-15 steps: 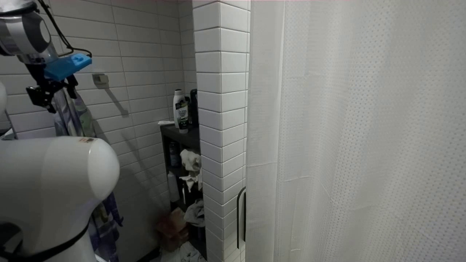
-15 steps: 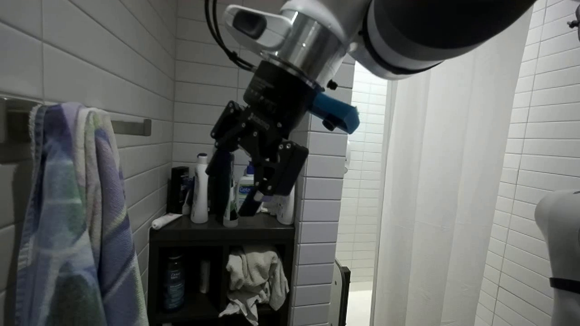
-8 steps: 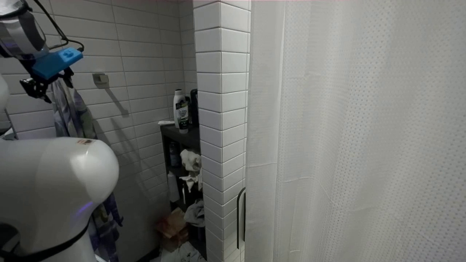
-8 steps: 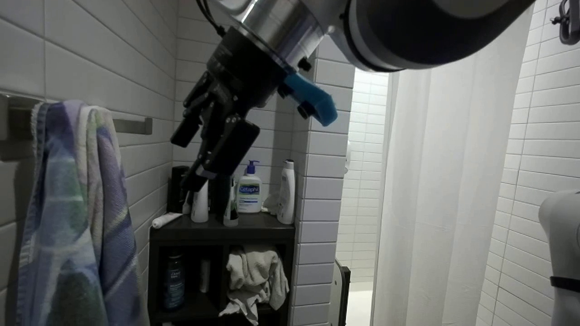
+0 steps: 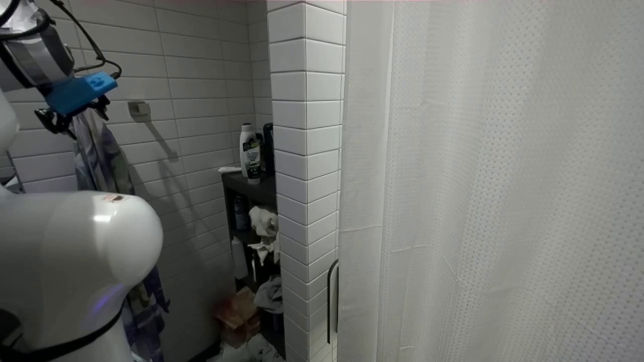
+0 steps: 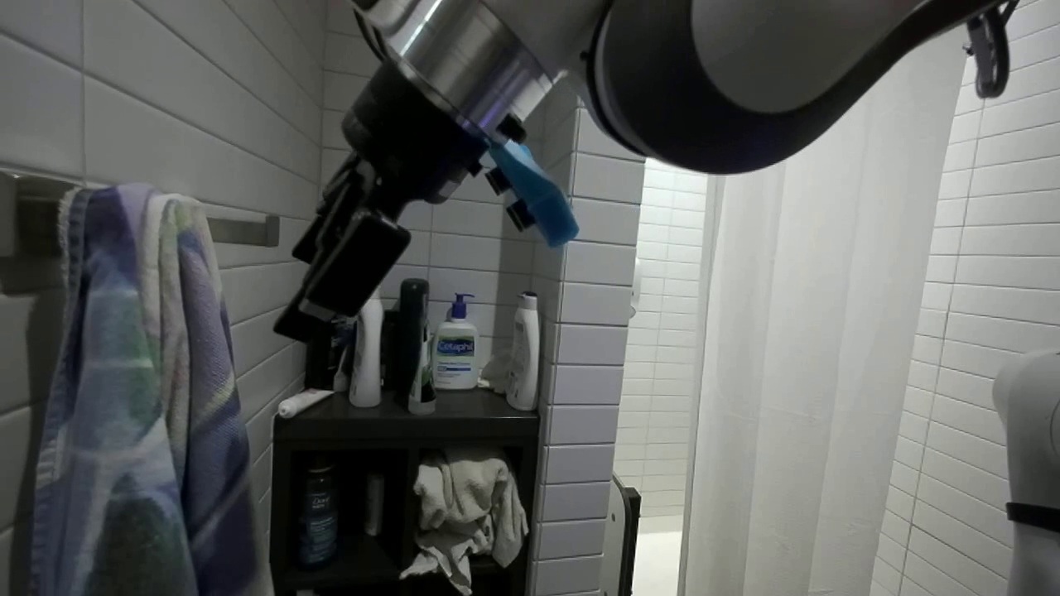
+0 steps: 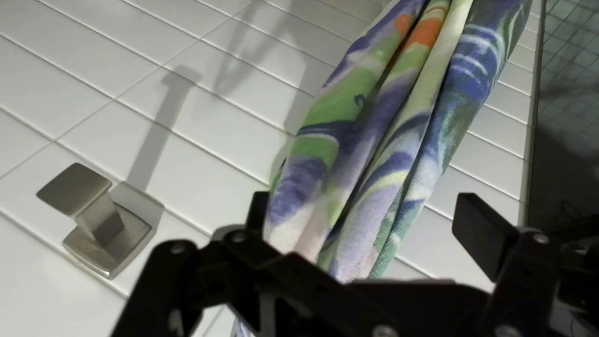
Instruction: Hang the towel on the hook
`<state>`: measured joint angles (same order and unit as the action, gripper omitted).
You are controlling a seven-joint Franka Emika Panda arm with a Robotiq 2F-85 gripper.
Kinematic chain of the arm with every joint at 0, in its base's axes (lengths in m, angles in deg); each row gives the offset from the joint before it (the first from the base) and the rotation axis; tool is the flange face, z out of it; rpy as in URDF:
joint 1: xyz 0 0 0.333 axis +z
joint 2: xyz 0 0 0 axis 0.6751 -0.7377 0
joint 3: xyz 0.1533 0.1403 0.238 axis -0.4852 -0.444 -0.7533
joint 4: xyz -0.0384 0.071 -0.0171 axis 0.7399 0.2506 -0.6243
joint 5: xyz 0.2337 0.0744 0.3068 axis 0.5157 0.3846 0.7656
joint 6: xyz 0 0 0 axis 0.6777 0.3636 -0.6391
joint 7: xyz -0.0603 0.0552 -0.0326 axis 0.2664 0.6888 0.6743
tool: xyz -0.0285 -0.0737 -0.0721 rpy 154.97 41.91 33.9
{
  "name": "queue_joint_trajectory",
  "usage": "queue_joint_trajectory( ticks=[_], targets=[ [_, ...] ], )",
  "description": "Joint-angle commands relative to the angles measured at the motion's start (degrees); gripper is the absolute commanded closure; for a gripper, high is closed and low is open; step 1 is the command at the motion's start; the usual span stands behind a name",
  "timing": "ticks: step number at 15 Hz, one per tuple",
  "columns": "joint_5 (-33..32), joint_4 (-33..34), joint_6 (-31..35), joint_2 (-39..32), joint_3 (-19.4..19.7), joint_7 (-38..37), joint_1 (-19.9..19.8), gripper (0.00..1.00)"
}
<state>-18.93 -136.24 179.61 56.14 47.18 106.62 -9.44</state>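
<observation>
The towel [image 6: 124,397], blue, purple, white and green, hangs in vertical folds from a metal bar [image 6: 242,231] on the tiled wall. It also shows in an exterior view [image 5: 103,156], partly behind the arm. In the wrist view the towel [image 7: 374,140] runs across the space between the finger pads; its lower part is hidden behind the gripper. My gripper [image 7: 367,222] has its fingers wide apart and grips nothing. In an exterior view the gripper [image 6: 302,285] is right of the towel, pointing down-left. A square-headed metal wall hook [image 7: 77,192] is bare beside the towel.
A dark shelf [image 6: 406,426] with several bottles and a white cloth [image 6: 468,497] stands behind the gripper. A tiled pillar [image 5: 305,166] and a white curtain [image 5: 478,176] are to the right. A dark glass-like panel [image 7: 561,140] borders the wrist view's right side.
My gripper has moved left toward the wall and towel in an exterior view, and turned so that its fingers show more edge-on. The fingers stay apart. The towel has not visibly moved.
</observation>
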Motion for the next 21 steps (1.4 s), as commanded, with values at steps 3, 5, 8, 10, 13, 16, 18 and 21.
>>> queue_joint_trajectory(
  ticks=[3,5,8,10,13,16,18,21],
  targets=[
    [-0.6,5.2,1.6,-5.8,-1.8,-3.8,-1.3,0.0],
    [1.2,7.0,1.6,-7.9,-2.1,-3.0,-0.3,0.0],
    [-0.3,9.0,1.4,-9.5,-3.4,-3.7,-0.6,0.0],
    [-4.3,9.5,1.7,-9.3,-3.9,-5.6,-1.9,0.0],
    [-13.0,8.6,1.5,-7.7,-4.4,-10.1,-4.1,0.0],
    [-19.6,8.5,1.4,-7.3,-3.5,-14.8,-4.8,0.0],
    [-17.4,8.8,2.2,-8.0,-4.1,-14.5,-5.5,0.0],
    [-15.7,9.1,2.4,-8.7,-4.1,-13.6,-5.3,0.0]
  ],
)
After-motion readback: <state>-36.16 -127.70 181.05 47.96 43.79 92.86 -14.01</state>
